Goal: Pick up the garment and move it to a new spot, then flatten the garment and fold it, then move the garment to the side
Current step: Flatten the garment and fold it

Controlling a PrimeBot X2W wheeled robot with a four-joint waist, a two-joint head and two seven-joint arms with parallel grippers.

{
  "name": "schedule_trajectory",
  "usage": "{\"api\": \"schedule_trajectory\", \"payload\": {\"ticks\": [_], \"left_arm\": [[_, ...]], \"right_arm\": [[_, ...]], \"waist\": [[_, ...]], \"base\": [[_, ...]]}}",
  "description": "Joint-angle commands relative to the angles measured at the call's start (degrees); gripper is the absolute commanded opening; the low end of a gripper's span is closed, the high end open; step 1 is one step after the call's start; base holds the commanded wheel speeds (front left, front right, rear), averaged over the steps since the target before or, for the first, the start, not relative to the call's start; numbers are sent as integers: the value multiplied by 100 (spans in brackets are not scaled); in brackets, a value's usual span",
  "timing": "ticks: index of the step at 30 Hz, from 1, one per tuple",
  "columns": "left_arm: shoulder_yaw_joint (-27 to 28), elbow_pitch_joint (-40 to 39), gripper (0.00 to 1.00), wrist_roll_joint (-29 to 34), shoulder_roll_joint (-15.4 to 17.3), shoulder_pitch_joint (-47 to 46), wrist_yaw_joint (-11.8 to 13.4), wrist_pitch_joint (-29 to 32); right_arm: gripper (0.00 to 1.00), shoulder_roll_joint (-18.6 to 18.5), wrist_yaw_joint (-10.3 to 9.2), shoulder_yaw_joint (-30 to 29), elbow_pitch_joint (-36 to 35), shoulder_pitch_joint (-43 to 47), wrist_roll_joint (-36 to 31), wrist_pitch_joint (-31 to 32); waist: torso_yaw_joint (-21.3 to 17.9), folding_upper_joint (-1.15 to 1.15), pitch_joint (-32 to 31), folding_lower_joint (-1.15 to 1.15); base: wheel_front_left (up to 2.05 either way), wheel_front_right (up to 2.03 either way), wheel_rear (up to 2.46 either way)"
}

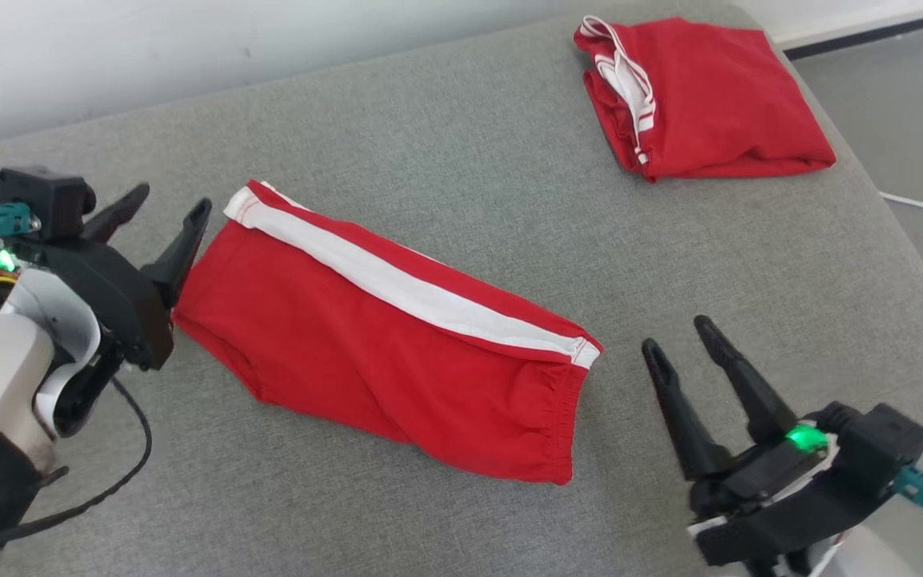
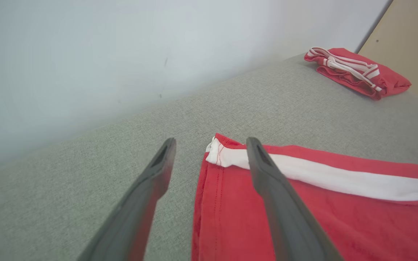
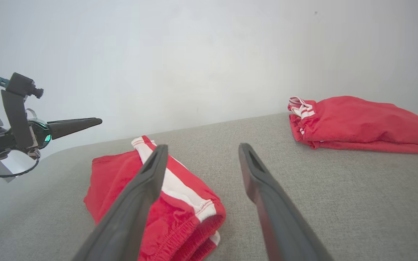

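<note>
Garment (image 1: 381, 336) lies folded in a long strip on the cushion (image 1: 461, 152), between the grippers. Left gripper (image 1: 172, 198) stands wide at its left end, one finger over the hem; a shallow pinch may catch one layer only. Right gripper (image 1: 676, 332), wide and empty, sits just off the waistband; uneven lifts would spill the fold.

you have nothing to read here: no text, label, brand, number or sign is legible. the red garment (image 1: 397, 361) carries a plain white stripe and stitching along its edge, with no lettering on it.
</note>
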Motion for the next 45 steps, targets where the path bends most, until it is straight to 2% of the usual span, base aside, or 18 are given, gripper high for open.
{"api": "schedule_trajectory", "payload": {"ticks": [1,3,5,8,13,17,18,19,20,21,28,33,38,44,45], "left_arm": [[-75,-28,100,-108,88,102,15,177],[-227,-32,100,-267,125,200,15,545],[-322,-41,100,-365,209,208,15,847],[-486,39,100,-426,317,267,15,1249],[-641,170,100,-548,371,372,21,1726],[-617,208,100,-798,242,515,37,1962],[-644,212,87,-792,221,530,38,1964],[-658,225,38,-771,215,533,40,1947],[-650,235,13,-760,191,536,41,1890],[-647,260,0,-747,160,553,53,1831],[-365,301,0,-996,-124,882,110,1068],[-151,2,0,-1181,-233,1329,335,491],[26,-705,0,-1399,-232,2002,794,27],[41,-1760,0,-1447,-131,2885,1436,-349],[13,-2092,0,-1459,-119,3160,1604,-452]], "right_arm": [[100,296,-15,-130,-53,152,-258,-18],[100,441,-15,-200,-115,187,-660,-21],[100,689,-15,-227,-131,264,-781,-21],[100,849,-15,-225,-119,298,-897,-22],[100,959,-15,-203,-96,331,-937,-22],[100,1002,-15,-266,-81,383,-920,-22],[100,1007,-15,-277,-68,387,-913,-23],[100,1010,-15,-258,-65,384,-911,-22],[100,1005,-15,-241,-58,375,-921,-22],[100,999,-15,-231,-43,374,-939,-23],[100,1180,-15,-583,95,568,-1101,-23],[100,1373,-15,-786,101,818,-1391,-22],[100,1457,-15,-939,127,988,-1487,-16],[100,1483,-15,-1126,180,1127,-1551,-16],[100,1506,-15,-1215,203,1185,-1581,-16]], "waist": [[20,0,-59,1],[-9,0,-54,1],[-57,0,-35,1],[-152,0,10,1],[-245,0,23,1],[-256,0,-16,1],[-243,0,-38,1],[-231,0,-53,1],[-210,0,-78,1],[-179,0,-110,1],[230,0,-440,1],[548,0,-598,1],[790,0,-715,1],[977,0,-762,1],[1015,0,-793,1]], "base": [[0,0,0],[0,0,0],[0,0,0],[0,0,0],[0,0,0],[0,0,0],[0,0,0],[0,0,0],[0,0,0],[0,0,0],[0,0,0],[0,0,0],[0,0,0],[0,0,0],[0,0,0]]}}
